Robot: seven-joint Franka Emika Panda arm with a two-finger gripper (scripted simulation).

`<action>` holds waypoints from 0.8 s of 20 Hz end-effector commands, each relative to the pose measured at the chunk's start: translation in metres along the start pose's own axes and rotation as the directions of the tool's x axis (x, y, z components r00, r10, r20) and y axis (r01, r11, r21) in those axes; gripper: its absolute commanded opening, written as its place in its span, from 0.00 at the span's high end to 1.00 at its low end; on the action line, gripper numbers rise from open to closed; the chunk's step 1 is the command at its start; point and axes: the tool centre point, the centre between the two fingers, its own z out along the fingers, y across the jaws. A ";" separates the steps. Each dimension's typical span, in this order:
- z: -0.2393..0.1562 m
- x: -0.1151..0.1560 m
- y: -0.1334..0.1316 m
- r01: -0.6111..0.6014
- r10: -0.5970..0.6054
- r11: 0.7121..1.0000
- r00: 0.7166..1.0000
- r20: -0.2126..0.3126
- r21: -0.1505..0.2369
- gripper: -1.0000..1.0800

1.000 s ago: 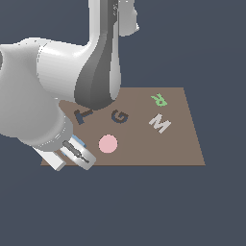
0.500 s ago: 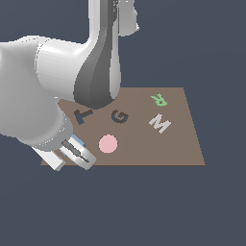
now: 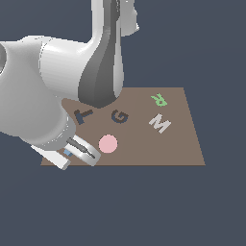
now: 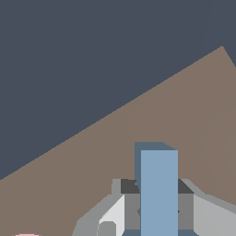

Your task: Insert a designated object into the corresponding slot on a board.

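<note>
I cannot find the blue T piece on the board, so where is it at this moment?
The light-blue T sits between the jaws of the gripper, at the board's near corner on the exterior view's left, just left of the pink disc.

A simulator scene: brown board (image 3: pixel 182 144) floating in flat slate-blue void.

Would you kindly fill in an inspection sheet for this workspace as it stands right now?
Surface: brown board, flat, on a plain dark ground.
Job's things: light-blue block held between the end effector's fingers, near the board's front corner on the exterior view's left; dark T-shaped slot unfilled.
Clutter: pink disc, dark G recess, grey-white M, green R.
End effector: shut on the block; the wrist view shows a finger on each side of it.
Cables: nothing seen.
Surroundings: nothing seen.
</note>
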 end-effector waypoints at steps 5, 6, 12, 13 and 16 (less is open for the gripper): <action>-0.001 -0.006 -0.007 0.148 -0.148 0.989 0.989 -0.001 0.000 1.00; -0.001 -0.007 -0.008 0.176 -0.176 0.984 0.984 -0.001 0.000 1.00; -0.001 -0.018 -0.016 0.374 -0.374 0.928 0.928 -0.001 0.000 1.00; -0.002 -0.020 -0.017 0.410 -0.410 0.912 0.912 -0.001 0.000 1.00; -0.002 -0.028 -0.020 0.522 -0.522 0.853 0.853 -0.001 -0.001 1.00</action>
